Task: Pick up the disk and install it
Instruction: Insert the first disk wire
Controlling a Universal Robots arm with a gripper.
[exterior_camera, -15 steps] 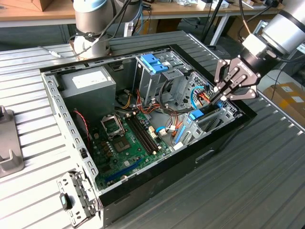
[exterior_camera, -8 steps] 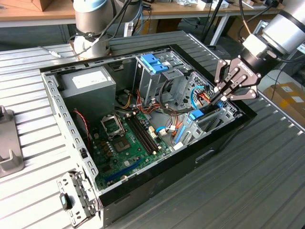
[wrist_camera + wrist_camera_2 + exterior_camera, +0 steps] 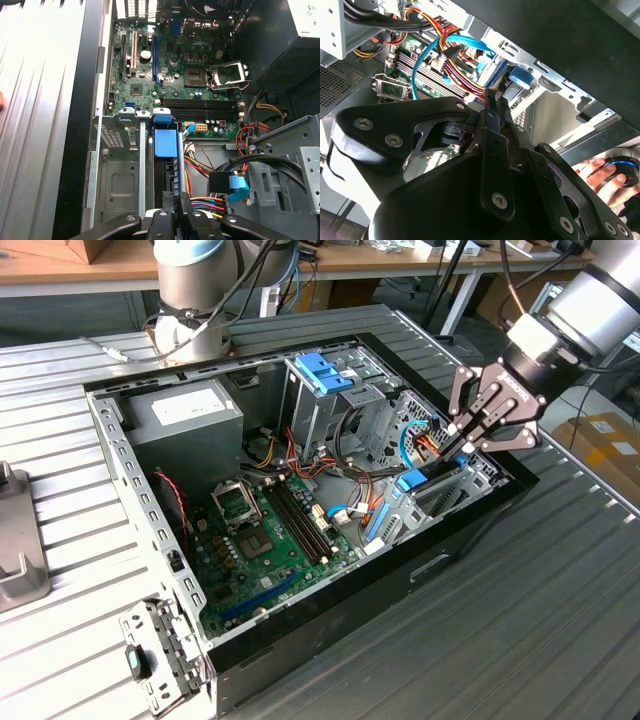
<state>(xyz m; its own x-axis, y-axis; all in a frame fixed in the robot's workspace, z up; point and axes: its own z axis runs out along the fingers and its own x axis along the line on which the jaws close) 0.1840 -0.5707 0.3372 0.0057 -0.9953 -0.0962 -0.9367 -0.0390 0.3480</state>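
The gripper [image 3: 452,445] is at the open computer case [image 3: 470,530], on the exterior view's right, jaws clamped on the disk [image 3: 165,145], which stands on edge in the drive bay [image 3: 120,175]; its blue carrier carries no legible writing

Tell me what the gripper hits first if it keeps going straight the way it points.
Most likely the disk, standing on edge in the drive bay: the gripper points down right at its edge. Contact is unclear.
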